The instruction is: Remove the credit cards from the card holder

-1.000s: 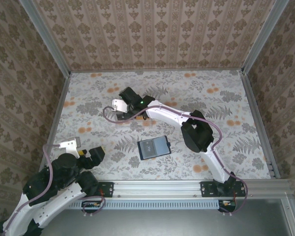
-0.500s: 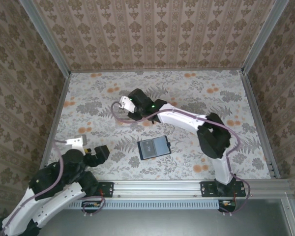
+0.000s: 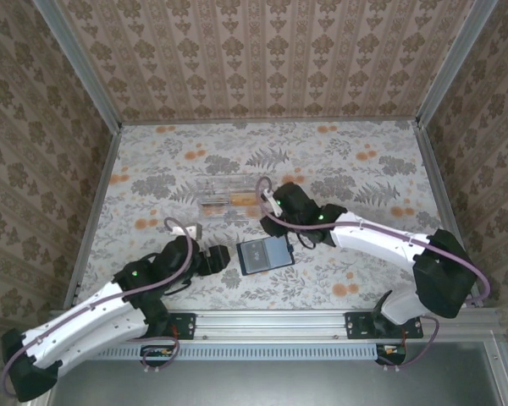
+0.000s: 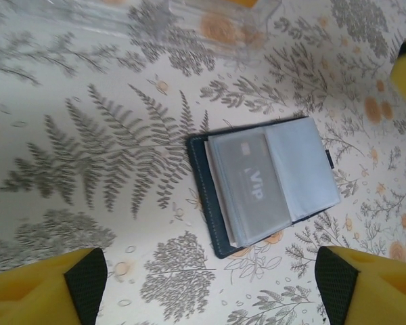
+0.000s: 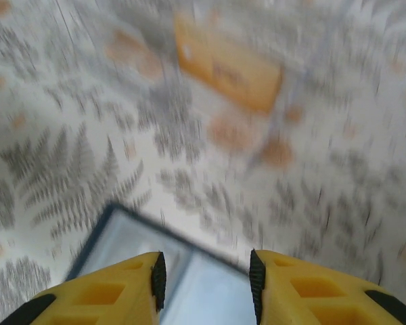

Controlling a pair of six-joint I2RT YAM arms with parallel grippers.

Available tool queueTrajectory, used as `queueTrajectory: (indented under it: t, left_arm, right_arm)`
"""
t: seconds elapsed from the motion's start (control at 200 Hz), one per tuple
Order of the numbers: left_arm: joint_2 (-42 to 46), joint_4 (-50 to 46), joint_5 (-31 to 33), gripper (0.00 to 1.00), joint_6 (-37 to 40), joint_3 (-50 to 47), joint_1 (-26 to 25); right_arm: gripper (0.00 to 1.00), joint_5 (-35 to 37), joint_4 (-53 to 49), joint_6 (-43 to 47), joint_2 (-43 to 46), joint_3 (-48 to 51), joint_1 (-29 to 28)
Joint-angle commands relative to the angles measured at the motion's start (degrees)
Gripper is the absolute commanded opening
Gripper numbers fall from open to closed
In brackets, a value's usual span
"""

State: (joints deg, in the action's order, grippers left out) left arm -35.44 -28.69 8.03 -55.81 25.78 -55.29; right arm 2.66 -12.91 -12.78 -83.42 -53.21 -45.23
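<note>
Navy outside, greyish-blue inside: the card holder [image 3: 264,254] lies opened flat on the flowered table [image 3: 364,161], near the front edge, approx midway btwn the two arms. The clear plastic box [image 3: 227,193] sits further back, apart from it. Through the left wrist cam at least one grey card [image 4: 247,186] marked "VIP" shows behind a see-through sleeve, w/ a plain pale panel beside it.

The left gripper [image 4: 210,283] hangs just left of the holder, jaws spread wide, nothing in them. The right gripper [image 5: 205,271] is poised over the holder's far side, pads a moderate gap apart, nothing pinched. That view is smeared, so I can't say whether the tips touch the holder.

Handling, my guess: the holder is light and floppy at the fold. It'll prob slide on the table, or lift along w/ a card, unless something pins it. The cards should be stiff, thin and slick, and likely snug in the sleeve.

Best bet: one gripper presses down on the navy cover or the pale panel. The other nips the card's exposed edge at the sleeve mouth and pulls in line w/ the pocket.

Main risk: pinching sleeve and card together and dragging the whole thing.
</note>
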Motion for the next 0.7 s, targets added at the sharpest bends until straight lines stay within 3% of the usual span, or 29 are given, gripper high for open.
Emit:
queueTrajectory:
  t: [0.0,0.22,0.695]
  left_arm:
    - [-3.70,10.98,-1.37,0.83,-4.09,-1.90,-1.83]
    - [-13.27,18.44,-0.99,0.81,-5.45,-1.63,-4.43]
    - [-27.88,28.90,-3.73,0.76,-6.06,-0.50,-4.62]
  right_arm:
    - [0.41,-3.60,1.21,-8.79,1.98,6.32,0.36]
    - [0.42,-4.86,6.20,-12.65,2.04,15.30,2.08]
    - [0.33,-10.53,12.90,-17.44,-2.64,19.70,2.00]
